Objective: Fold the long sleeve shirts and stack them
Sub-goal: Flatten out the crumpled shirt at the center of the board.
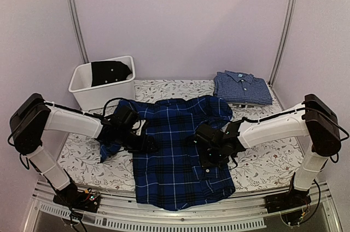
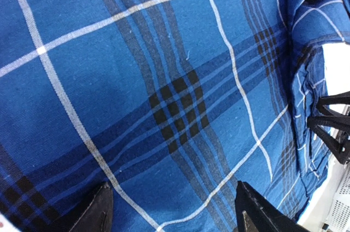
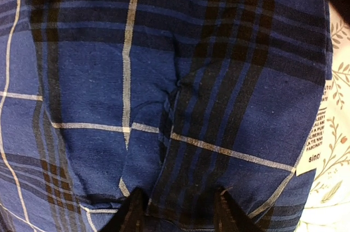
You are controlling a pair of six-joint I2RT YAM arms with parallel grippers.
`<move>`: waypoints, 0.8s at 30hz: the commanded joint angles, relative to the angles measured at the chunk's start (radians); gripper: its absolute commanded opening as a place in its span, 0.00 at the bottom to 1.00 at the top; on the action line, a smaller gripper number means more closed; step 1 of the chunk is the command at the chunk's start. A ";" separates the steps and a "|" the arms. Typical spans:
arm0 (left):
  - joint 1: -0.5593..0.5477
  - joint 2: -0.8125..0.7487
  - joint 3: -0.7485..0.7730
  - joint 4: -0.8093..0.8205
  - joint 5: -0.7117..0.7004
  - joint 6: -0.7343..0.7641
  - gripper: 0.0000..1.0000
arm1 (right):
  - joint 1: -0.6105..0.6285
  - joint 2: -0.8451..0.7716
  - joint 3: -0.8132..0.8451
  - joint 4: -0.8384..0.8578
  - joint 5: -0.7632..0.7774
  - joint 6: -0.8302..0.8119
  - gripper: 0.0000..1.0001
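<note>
A large navy and royal-blue plaid long sleeve shirt (image 1: 175, 150) lies spread across the middle of the table, its hem hanging over the near edge. A lighter blue checked shirt (image 1: 242, 87) sits folded at the back right. My left gripper (image 1: 145, 143) hovers low over the plaid shirt's left side. In the left wrist view this gripper (image 2: 175, 213) is open wide, with flat plaid cloth (image 2: 164, 90) under it. My right gripper (image 1: 210, 154) is on the shirt's right side. In the right wrist view the jaws (image 3: 178, 213) stand apart over a crease in the cloth (image 3: 175, 111).
A white bin (image 1: 82, 87) holding a dark garment (image 1: 109, 70) stands at the back left. The table carries a floral cover (image 1: 262, 161). A white care label (image 3: 315, 139) shows at the shirt's edge. Metal frame posts (image 1: 75, 13) rise at both back corners.
</note>
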 commanded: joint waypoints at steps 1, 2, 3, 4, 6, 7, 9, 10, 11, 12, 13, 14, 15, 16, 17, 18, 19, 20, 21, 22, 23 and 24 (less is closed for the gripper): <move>0.014 0.035 -0.011 -0.092 -0.020 0.011 0.77 | -0.013 -0.006 -0.023 0.019 0.001 0.017 0.38; 0.014 0.035 -0.011 -0.092 -0.021 0.012 0.77 | -0.013 -0.007 -0.024 0.019 0.002 0.016 0.36; 0.014 0.033 -0.011 -0.091 -0.019 0.012 0.77 | -0.014 -0.009 -0.025 0.018 0.003 0.015 0.31; 0.014 0.033 -0.011 -0.091 -0.019 0.012 0.77 | -0.015 -0.010 -0.025 0.019 0.005 0.016 0.29; 0.014 0.034 -0.011 -0.091 -0.019 0.012 0.76 | -0.017 -0.013 -0.023 0.016 0.004 0.014 0.21; 0.014 0.034 -0.011 -0.091 -0.019 0.012 0.76 | -0.018 -0.014 -0.021 0.014 0.007 0.015 0.18; 0.014 0.035 -0.010 -0.092 -0.018 0.012 0.76 | -0.019 -0.019 -0.017 0.006 0.014 0.014 0.09; 0.015 0.035 -0.009 -0.091 -0.016 0.011 0.76 | -0.019 -0.023 -0.015 0.002 0.018 0.014 0.05; 0.013 0.035 -0.010 -0.091 -0.017 0.011 0.77 | -0.021 -0.027 -0.013 -0.002 0.022 0.013 0.02; 0.014 0.035 -0.010 -0.091 -0.018 0.011 0.77 | -0.023 -0.035 -0.010 -0.009 0.028 0.012 0.00; 0.013 0.035 -0.009 -0.092 -0.017 0.012 0.76 | -0.026 -0.042 -0.006 -0.019 0.036 0.012 0.00; 0.014 0.036 -0.008 -0.092 -0.017 0.012 0.77 | -0.028 -0.048 0.002 -0.032 0.047 0.012 0.00; 0.014 0.037 -0.008 -0.095 -0.017 0.012 0.77 | -0.030 -0.063 0.011 -0.046 0.057 0.012 0.00; 0.014 0.036 -0.008 -0.094 -0.017 0.015 0.77 | -0.031 -0.074 0.022 -0.060 0.068 0.011 0.00; 0.015 0.037 -0.009 -0.095 -0.017 0.015 0.76 | -0.034 -0.090 0.034 -0.075 0.083 0.008 0.00; 0.014 0.037 -0.009 -0.096 -0.017 0.015 0.77 | -0.036 -0.104 0.051 -0.089 0.097 0.005 0.00; 0.014 0.037 -0.010 -0.096 -0.018 0.015 0.77 | -0.042 -0.126 0.061 -0.103 0.111 0.000 0.00; 0.014 0.037 -0.009 -0.097 -0.017 0.015 0.77 | -0.047 -0.144 0.071 -0.114 0.123 -0.003 0.00; 0.014 0.036 -0.010 -0.096 -0.017 0.015 0.76 | -0.056 -0.156 0.079 -0.126 0.131 -0.009 0.00; 0.015 0.035 -0.011 -0.096 -0.018 0.014 0.76 | -0.065 -0.176 0.088 -0.131 0.141 -0.019 0.00; 0.014 0.035 -0.011 -0.096 -0.018 0.014 0.77 | -0.075 -0.190 0.094 -0.133 0.154 -0.025 0.00; 0.014 0.034 -0.013 -0.097 -0.018 0.014 0.77 | -0.089 -0.199 0.104 -0.134 0.162 -0.037 0.00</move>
